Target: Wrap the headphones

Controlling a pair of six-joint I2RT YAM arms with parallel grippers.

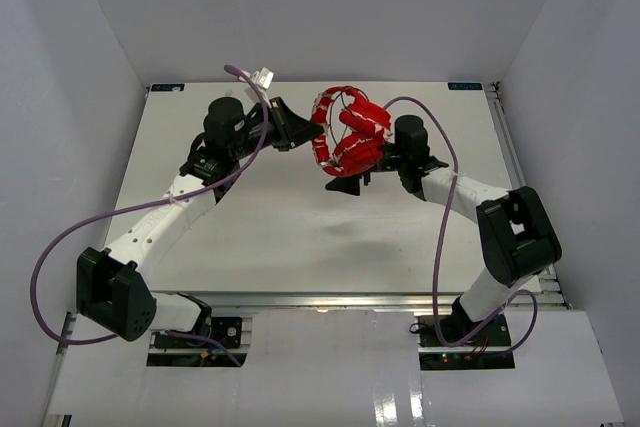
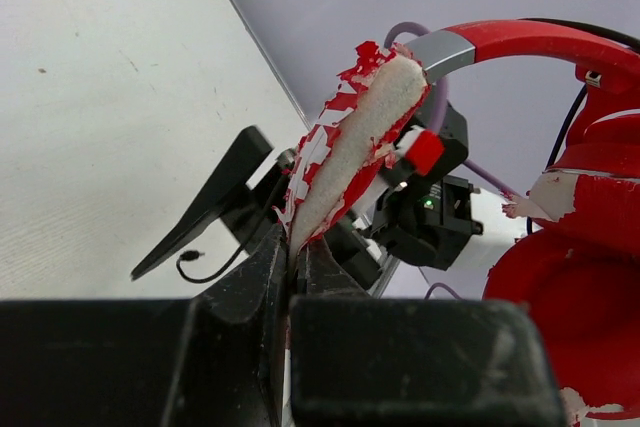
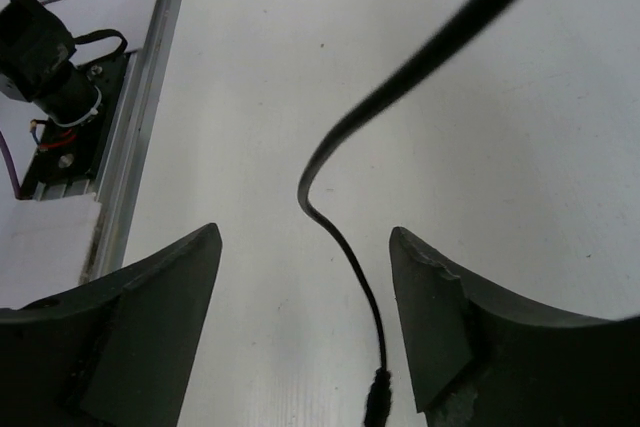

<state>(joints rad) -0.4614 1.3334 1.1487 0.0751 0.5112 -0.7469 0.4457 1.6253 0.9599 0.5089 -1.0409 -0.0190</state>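
Top view, left: purple cable (image 1: 60,247) loops off the left arm, with a small white connector (image 1: 262,77) at the upper middle by the wall. White table (image 1: 280,237) lies underneath. Left gripper (image 1: 305,132) reaches in from the left, fingers (image 2: 270,277) pressed together and pinching the headband pad (image 2: 350,137). That pad is torn: bare pale foam, with red skin flaking off.

The headphones (image 1: 350,132) sit at the upper centre of the top view, between the two grippers, and look lifted off the table. They're red with white patches, peeling. A thin black cord (image 3: 340,237) is looped over them.

Right gripper (image 1: 345,185) sits just below the headphones, fingers (image 3: 150,327) spread wide. The loose cord end hangs through the gap, touching neither finger, and its plug (image 3: 378,402) is at the bottom of the wrist view. A second purple cable (image 1: 445,217) arcs over the right arm.
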